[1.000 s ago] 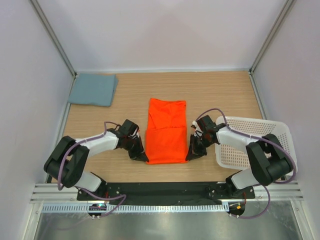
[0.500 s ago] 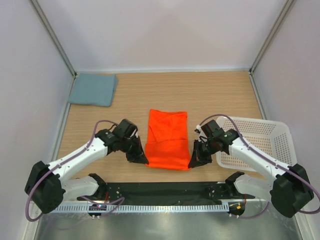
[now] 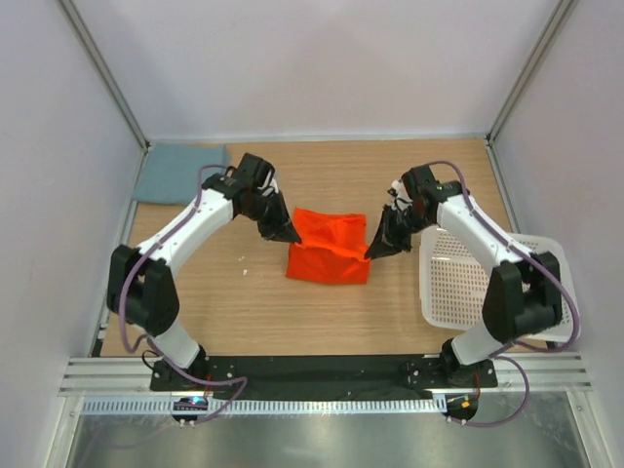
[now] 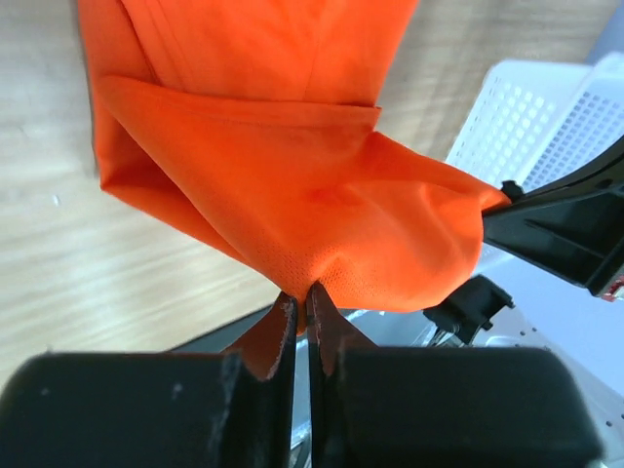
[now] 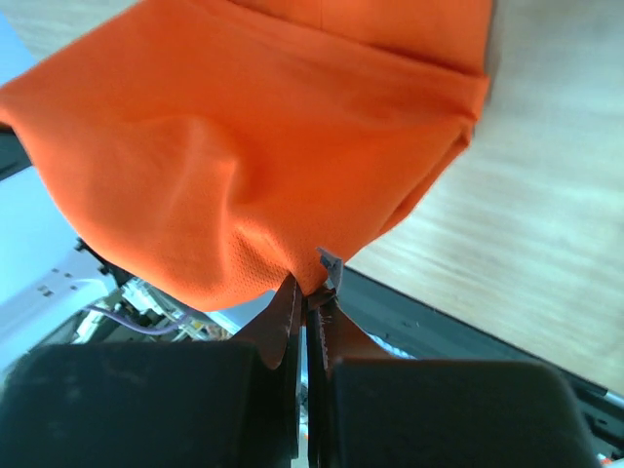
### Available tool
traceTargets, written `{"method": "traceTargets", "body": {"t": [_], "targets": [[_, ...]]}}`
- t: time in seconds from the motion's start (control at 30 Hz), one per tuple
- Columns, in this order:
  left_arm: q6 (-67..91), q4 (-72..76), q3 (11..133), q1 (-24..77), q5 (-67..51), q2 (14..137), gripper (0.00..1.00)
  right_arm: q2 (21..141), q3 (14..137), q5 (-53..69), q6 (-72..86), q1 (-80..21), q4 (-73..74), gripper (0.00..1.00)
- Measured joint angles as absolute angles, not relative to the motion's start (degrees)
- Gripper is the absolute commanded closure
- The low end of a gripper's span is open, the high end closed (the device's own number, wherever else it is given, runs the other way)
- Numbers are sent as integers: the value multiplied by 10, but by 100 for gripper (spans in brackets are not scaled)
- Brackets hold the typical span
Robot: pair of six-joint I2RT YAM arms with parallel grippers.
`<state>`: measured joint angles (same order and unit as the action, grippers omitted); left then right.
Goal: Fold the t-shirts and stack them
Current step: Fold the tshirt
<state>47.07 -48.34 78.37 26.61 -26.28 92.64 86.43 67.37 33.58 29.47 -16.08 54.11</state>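
Holding the orange shirt (image 3: 330, 249) up in the middle of the frame, with the left gripper (image 3: 285, 234) and right gripper (image 3: 376, 250) each squeezed tight on a corner. Could slip out if pulled too far apart. Could land crooked or bunched if let go unevenly. With the folded grey-blue shirt (image 3: 180, 174) lying in the upper left, not yet stacked

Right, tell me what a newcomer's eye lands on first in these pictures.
The bright orange shirt in the middle of the table grabs the eye, pinched on either side by the left tool and the right tool. A folded grey-blue shirt lies in the far left corner, and a white basket sits at the right edge.
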Motion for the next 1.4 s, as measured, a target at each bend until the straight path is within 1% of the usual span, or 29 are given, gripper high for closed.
{"method": "traceTargets", "body": {"t": [0.1,0.2,0.4,0.5,0.53,0.57,0.63,0.7,0.73,0.77,0.8,0.83,0.87,0.9,0.93,1.0,1.13,1.2,1.3,1.4], "targets": [[447,-487,840,248,-274,998,93,938,734,347,285,-142,535,96],[432,-484,887,231,-292,1063,94,1011,794,363,278,-128,537,96],[424,-476,966,201,-323,1164,93,1150,908,392,268,-104,528,92],[428,-456,1008,183,-333,1212,88,1211,968,406,267,-94,522,90],[432,-444,1016,176,-336,1223,84,1231,987,411,269,-91,512,88],[435,-435,1022,170,-338,1235,84,1247,1003,418,272,-87,501,87],[443,-421,1047,155,-346,1263,77,1280,1034,432,288,-80,474,79],[449,-407,1084,143,-352,1297,70,1309,1058,443,309,-72,438,74],[450,-395,1104,138,-352,1315,64,1323,1068,448,328,-67,409,71],[449,-387,1121,133,-350,1331,62,1337,1076,452,349,-62,380,64],[451,-380,1135,128,-348,1343,57,1350,1085,455,369,-57,359,58],[451,-370,1145,124,-344,1352,54,1364,1099,458,385,-51,341,54],[452,-364,1151,120,-340,1358,54,1378,1116,458,397,-47,332,47],[452,-359,1156,116,-338,1360,53,1392,1135,458,408,-44,323,45],[451,-355,1158,114,-334,1360,52,1404,1155,458,413,-40,321,38],[446,-347,1160,110,-326,1356,51,1420,1195,455,414,-34,326,33],[432,-328,1107,106,-317,1310,48,1412,1228,440,380,-32,358,29],[424,-327,1062,107,-319,1273,48,1387,1203,434,359,-34,367,29],[412,-316,986,108,-325,1217,47,1336,1133,420,325,-42,387,28],[404,-309,929,113,-339,1188,48,1289,1064,406,292,-57,400,28]]}}
